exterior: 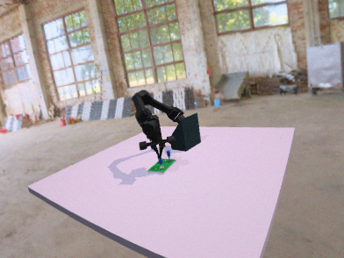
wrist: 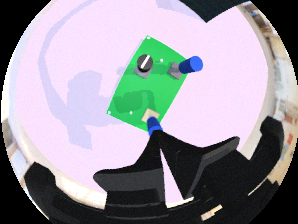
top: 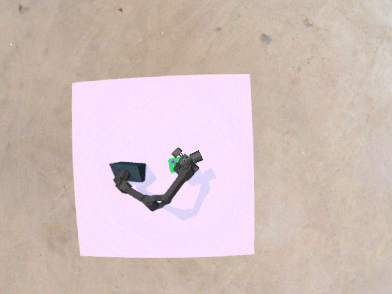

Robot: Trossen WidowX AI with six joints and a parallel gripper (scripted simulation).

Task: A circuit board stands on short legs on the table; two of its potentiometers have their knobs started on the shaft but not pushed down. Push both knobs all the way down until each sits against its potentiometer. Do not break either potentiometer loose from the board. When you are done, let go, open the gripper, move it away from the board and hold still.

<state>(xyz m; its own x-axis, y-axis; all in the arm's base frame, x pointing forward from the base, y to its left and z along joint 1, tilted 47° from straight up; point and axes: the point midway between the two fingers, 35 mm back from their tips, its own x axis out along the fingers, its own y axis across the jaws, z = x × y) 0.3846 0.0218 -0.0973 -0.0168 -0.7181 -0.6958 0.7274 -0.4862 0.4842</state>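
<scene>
The green circuit board point(top: 171, 169) point(exterior: 154, 168) point(wrist: 162, 91) stands on the table. One blue knob point(exterior: 161, 161) point(wrist: 154, 126) is above the beige potentiometer point(wrist: 149, 115); whether it touches that is too small to tell. The other blue knob point(top: 173, 162) point(exterior: 168, 154) point(wrist: 192, 65) stands high above the grey potentiometer point(wrist: 174, 72), with shaft showing below it in the exterior view. My gripper point(exterior: 160, 158) point(wrist: 156, 132) is shut with nothing seen between its fingers. Its tips are at the top of the knob over the beige potentiometer and hide part of it.
A third potentiometer with a dark, white-lined knob point(wrist: 145, 62) stands on the board near the grey one. A large dark box-like block point(top: 134, 171) point(exterior: 188, 132) is by the arm's base. The pink table top point(top: 115, 115) point(exterior: 228, 184) surrounds the board.
</scene>
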